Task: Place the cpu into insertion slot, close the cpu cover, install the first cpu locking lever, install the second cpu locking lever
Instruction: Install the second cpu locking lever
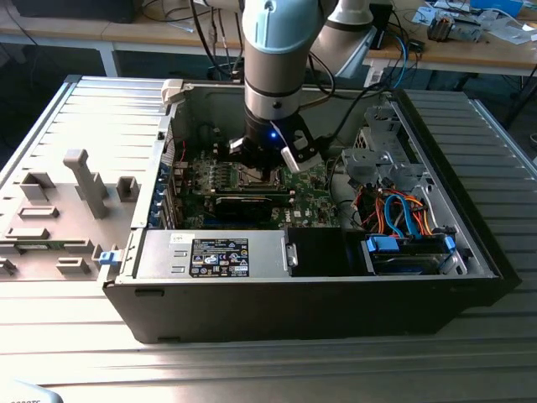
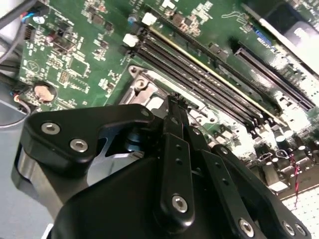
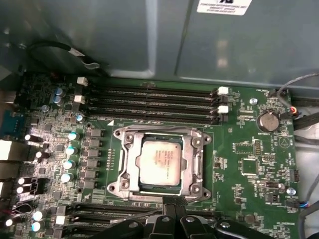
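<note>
The cpu (image 3: pixel 159 160) sits seated under the lowered cpu cover (image 3: pixel 160 160) (frame flat), so the jaws, pinched together, hover at its edge.

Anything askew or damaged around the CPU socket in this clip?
Nothing stands out. In the first wrist view the cpu sits square in the socket, framed by the closed cpu cover, with no visible damage. The gripper is at the socket's edge, fingertips together. Whether the locking levers are latched cannot be told.
</note>
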Motion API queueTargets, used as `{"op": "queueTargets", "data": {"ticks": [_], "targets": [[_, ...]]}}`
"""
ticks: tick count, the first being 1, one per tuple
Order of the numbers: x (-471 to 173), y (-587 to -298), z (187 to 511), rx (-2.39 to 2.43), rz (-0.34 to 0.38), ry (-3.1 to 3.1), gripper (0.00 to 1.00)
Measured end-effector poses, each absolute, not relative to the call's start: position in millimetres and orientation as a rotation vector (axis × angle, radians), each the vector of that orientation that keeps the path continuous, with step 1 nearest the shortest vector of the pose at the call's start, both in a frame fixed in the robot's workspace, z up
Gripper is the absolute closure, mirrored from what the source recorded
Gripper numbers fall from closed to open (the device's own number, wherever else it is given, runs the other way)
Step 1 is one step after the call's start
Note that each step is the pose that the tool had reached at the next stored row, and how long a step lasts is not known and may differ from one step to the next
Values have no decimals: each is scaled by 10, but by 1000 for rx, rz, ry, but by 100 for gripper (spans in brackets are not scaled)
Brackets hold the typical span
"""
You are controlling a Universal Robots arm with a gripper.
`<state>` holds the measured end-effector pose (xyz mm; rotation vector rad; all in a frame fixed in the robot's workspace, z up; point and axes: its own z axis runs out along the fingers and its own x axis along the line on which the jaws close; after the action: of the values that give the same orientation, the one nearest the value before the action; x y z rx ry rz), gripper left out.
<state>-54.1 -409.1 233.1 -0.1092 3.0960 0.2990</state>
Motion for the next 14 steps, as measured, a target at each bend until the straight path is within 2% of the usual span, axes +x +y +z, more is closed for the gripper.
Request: {"op": "queueTargets", "data": {"ticks": [14], "targets": [[-842,-4158,2180,-117,301,3096,89]]}}
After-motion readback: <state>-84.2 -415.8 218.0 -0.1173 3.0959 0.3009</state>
